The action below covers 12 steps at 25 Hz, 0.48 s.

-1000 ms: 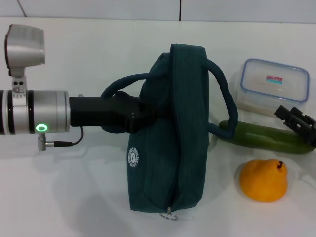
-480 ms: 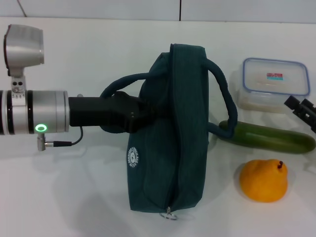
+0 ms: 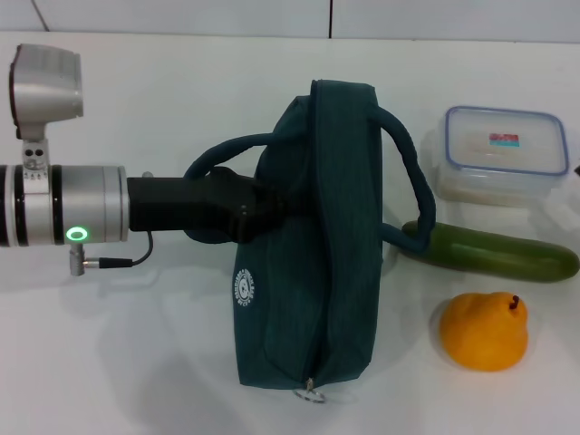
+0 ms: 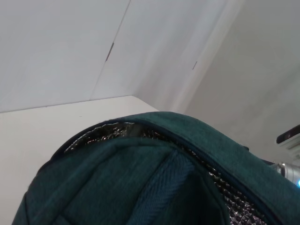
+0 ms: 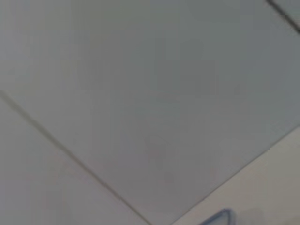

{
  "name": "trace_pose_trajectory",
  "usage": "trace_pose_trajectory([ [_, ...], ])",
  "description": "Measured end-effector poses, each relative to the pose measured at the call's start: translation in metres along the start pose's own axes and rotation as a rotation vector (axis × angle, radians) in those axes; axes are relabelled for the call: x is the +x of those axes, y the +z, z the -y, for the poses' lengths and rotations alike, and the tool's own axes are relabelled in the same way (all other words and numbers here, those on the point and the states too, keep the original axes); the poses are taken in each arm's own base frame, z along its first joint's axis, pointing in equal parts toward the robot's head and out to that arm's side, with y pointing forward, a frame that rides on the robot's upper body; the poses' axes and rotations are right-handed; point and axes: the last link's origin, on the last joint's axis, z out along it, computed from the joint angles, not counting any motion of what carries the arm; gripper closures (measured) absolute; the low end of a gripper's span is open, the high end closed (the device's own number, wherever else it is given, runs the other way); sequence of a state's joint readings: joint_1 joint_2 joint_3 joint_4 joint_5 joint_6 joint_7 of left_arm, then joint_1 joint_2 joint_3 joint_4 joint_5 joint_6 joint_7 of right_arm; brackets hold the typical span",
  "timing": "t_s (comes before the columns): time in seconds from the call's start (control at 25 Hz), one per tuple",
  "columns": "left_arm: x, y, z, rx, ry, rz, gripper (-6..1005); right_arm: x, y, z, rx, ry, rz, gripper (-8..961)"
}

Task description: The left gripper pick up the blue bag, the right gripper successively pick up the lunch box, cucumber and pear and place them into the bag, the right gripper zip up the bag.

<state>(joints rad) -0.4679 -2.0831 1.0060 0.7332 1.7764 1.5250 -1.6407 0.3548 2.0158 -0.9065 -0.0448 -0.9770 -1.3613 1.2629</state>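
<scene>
The blue bag (image 3: pixel 317 236) stands upright at the table's middle, its handles looping out to either side. My left gripper (image 3: pixel 261 210) reaches in from the left and is shut on the bag's side fabric, over the left handle. The left wrist view looks over the bag's rim (image 4: pixel 140 187), where silver lining shows in the opening. To the bag's right, a clear lunch box (image 3: pixel 504 154) with a blue-rimmed lid sits farthest back. The green cucumber (image 3: pixel 494 252) lies in front of it, one end touching the bag's handle. The yellow pear (image 3: pixel 483 331) is nearest. My right gripper is out of view.
The white table (image 3: pixel 136 344) runs back to a white wall. A metal zipper pull (image 3: pixel 311 391) hangs at the bag's near end. The right wrist view shows mostly wall, with a blue edge (image 5: pixel 219 217) at the picture's border.
The right gripper, earlier over the cucumber's right end, has drawn off to the right and left the head view. The bag and left arm have not moved.
</scene>
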Motion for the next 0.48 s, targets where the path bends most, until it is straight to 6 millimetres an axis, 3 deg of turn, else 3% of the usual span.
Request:
trace_pose_trajectory([
  [0.48, 0.0001, 0.0010, -0.0005, -0.003, 0.000, 0.000, 956, 0.0032, -0.0040, 0.0015, 0.014, 0.252, 0.012, 113],
])
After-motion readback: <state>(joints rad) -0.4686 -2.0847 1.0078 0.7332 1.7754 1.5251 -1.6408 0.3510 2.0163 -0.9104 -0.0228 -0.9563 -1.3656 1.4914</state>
